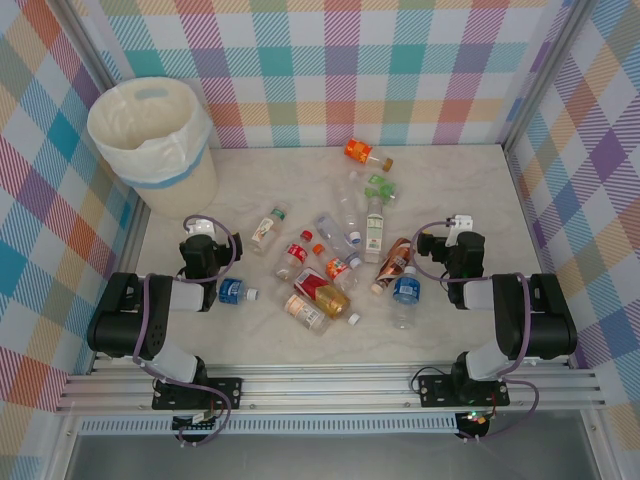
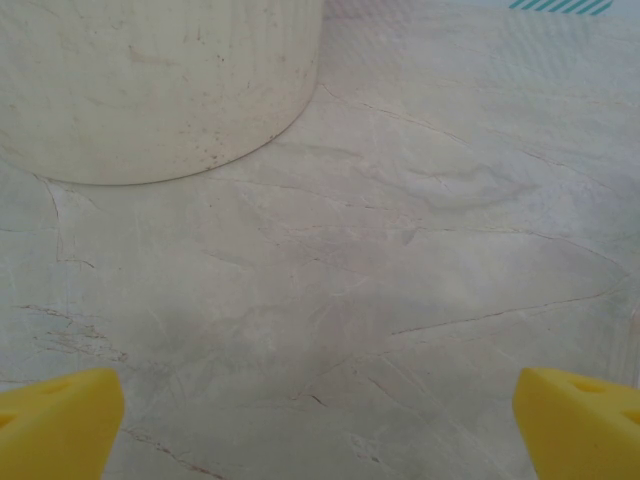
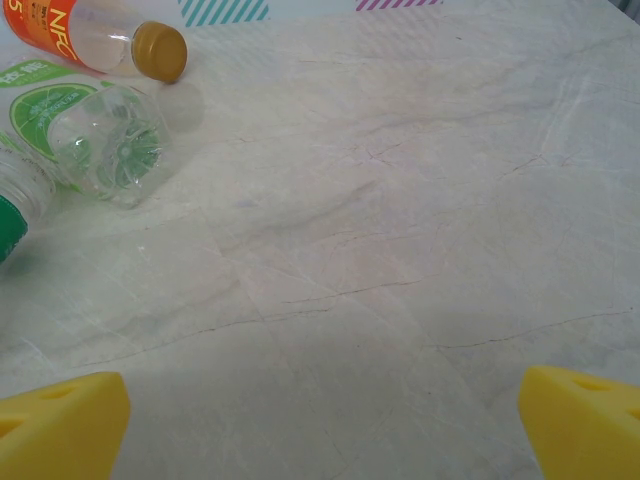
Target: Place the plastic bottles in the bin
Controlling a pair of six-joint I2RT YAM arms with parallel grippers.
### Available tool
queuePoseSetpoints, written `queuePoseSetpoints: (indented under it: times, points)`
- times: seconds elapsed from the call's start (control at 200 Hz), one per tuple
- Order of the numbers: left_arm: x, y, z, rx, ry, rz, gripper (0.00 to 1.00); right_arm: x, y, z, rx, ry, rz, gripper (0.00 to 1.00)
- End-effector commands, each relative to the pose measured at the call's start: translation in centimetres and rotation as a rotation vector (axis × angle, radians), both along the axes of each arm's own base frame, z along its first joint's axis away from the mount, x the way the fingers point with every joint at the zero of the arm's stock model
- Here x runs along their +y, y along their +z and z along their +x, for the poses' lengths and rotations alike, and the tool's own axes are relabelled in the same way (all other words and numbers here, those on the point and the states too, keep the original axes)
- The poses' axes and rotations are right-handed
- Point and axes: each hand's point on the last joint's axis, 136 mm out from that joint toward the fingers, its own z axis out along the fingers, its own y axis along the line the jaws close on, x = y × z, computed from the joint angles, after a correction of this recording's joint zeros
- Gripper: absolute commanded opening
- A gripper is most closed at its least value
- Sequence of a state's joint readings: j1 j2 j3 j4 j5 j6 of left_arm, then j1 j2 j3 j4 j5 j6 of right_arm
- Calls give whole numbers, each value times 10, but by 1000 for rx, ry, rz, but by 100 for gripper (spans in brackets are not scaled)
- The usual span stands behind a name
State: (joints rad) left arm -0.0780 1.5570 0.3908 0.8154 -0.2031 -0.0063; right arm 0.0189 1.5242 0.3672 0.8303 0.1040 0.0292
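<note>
The left gripper [image 2: 320, 430] is open: its two yellow fingers [image 2: 60, 420] stand wide apart, with only the marble-patterned table [image 2: 400, 250] between them. It hangs low over the table on the left side. Just beyond it, to the far left, stands the bin [image 2: 150, 80]; the wrist camera sees the rounded cream wall at its foot. The right gripper [image 3: 322, 425] is open in the same way, its fingers spread and holding nothing, above a bare part of the table on the right side. To its far left lies an orange-labelled bottle [image 3: 70, 25] with a brownish cap. A little nearer lies a green-labelled bottle [image 3: 90, 130] that turns its clear bottom to the camera. Seen from above, the plastic bottles [image 1: 322, 290] lie on their sides in the middle of the table, between the two arms. Most of them make a loose heap in which several touch each other. One blue-labelled bottle [image 1: 232, 291] lies apart from the heap, just beside the left arm. The bin stands upright in the far left corner, lined with a white bag, well apart from the heap.
</note>
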Motion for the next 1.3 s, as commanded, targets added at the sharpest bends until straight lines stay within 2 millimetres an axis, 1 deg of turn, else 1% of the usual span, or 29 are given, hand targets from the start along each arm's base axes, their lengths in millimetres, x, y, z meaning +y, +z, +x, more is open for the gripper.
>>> queuePoseSetpoints:
  times: [0.0, 0.145, 0.225, 0.29, 0.36, 0.415, 0.515, 0.55, 0.57, 0.64, 0.695, 0.745, 0.785, 0.795, 0.8, 0.81, 0.84, 0.92, 0.96, 0.97, 0.99, 1.045, 1.13, 1.17, 1.225, 1.26, 1.295]
  points:
    - [-2, 8, 5, -33, -4, 7, 100, 2, 13, 10, -48, 10, 14, 100]
    - [-2, 8, 5, -34, -3, 8, 100, 3, 13, 10, -48, 11, 15, 100]
    - [-4, 13, 6, -33, -16, 8, 100, 3, 14, 10, -53, 11, 15, 100]
    - [-7, 22, 5, -31, -37, 6, 100, 1, 20, 9, -64, 1, 18, 100]
    - [-6, 34, 2, -25, -28, 8, 100, 0, 30, 6, -64, 1, 17, 100]
    - [-3, 43, -2, -42, -13, 7, 100, 0, 39, 3, -68, 3, 16, 100]
    - [6, 67, -13, -97, 53, -4, 100, 1, 56, -1, -79, 5, 15, 100]
    - [8, 74, -17, -110, 74, -20, 100, -1, 67, -1, -104, -6, 22, 100]
    - [9, 79, -18, -117, 81, -28, 100, -2, 65, -4, -85, -14, 30, 100]
    - [10, 91, -25, -116, 103, -67, 100, -2, 79, -6, -87, -30, 66, 100]
    - [14, 101, -30, -108, 144, -115, 100, 0, 86, -7, -61, -35, 104, 100]
    - [15, 109, -35, -98, 170, -158, 100, 2, 88, -9, -11, -42, 152, 100]
    - [17, 111, -41, -66, 203, -197, 100, 4, 87, -13, 36, -58, 198, 100]
    - [17, 111, -42, -55, 207, -206, 100, 5, 91, -12, 34, -59, 209, 100]
    - [17, 110, -43, -48, 211, -211, 100, 5, 87, -14, 56, -64, 216, 100]
    - [17, 110, -45, -37, 218, -221, 100, 5, 89, -14, 59, -69, 228, 100]
    - [17, 116, -49, -22, 237, -254, 100, 6, 89, -18, 96, -80, 261, 100]
    - [17, 114, -64, 52, 301, -343, 100, 14, 84, -35, 212, -87, 344, 100]
    - [17, 114, -70, 74, 327, -389, 100, 20, 81, -47, 277, -83, 381, 100]
    - [16, 109, -74, 101, 333, -393, 100, 21, 80, -50, 291, -80, 390, 100]
    - [14, 106, -78, 120, 336, -410, 100, 25, 78, -56, 318, -73, 409, 100]
    - [4, 101, -82, 158, 306, -461, 100, 33, 72, -76, 399, -74, 470, 100]
    - [-12, 95, -86, 214, 239, -518, 100, 54, 62, -109, 529, -9, 540, 100]
    - [-18, 92, -88, 240, 227, -547, 100, 55, 57, -126, 588, -27, 550, 100]
    - [-27, 89, -88, 274, 207, -593, 100, 52, 48, -147, 653, -87, 563, 98]
    - [-35, 87, -88, 297, 177, -628, 100, 54, 45, -157, 680, -92, 569, 95]
    - [-44, 85, -86, 316, 150, -662, 100, 56, 44, -166, 702, -94, 574, 95]
